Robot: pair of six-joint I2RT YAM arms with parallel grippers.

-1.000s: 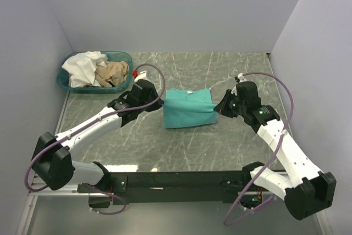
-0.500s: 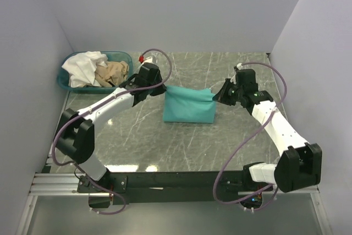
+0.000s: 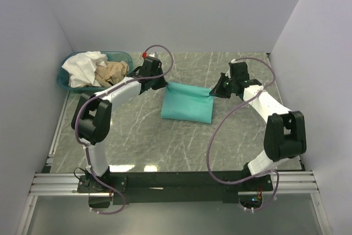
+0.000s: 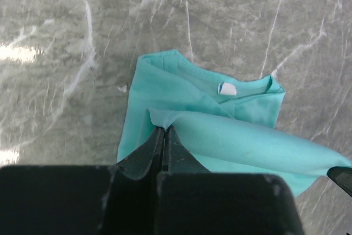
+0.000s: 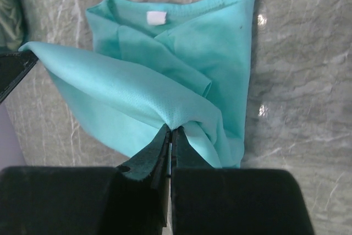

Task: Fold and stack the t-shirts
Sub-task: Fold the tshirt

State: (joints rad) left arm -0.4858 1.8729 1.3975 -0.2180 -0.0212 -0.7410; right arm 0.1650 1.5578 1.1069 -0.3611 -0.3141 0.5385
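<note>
Overhead, found the teal shirt [image 3: 187, 105] lying mid-table, its far edge lifted and pinched at one corner by the left gripper [image 3: 163, 85] and at the other by the right gripper [image 3: 215, 92]. Saw the white shirt [image 3: 82, 67] and tan shirt [image 3: 113, 72] crumpled in the basket [image 3: 127, 56] at far left. Judged it best to keep both corners level and taut, then lay the flap squarely over the lower layer. Through the left wrist, saw jaws closed tight on a thin matte fold, with the small white tag [image 4: 226, 88] beyond at the collar. Through the right wrist, saw jaws likewise clamped on limp, smooth cloth, draped in a soft ridge above flat layers on the veined, glossy table [image 5: 308, 81].
</note>
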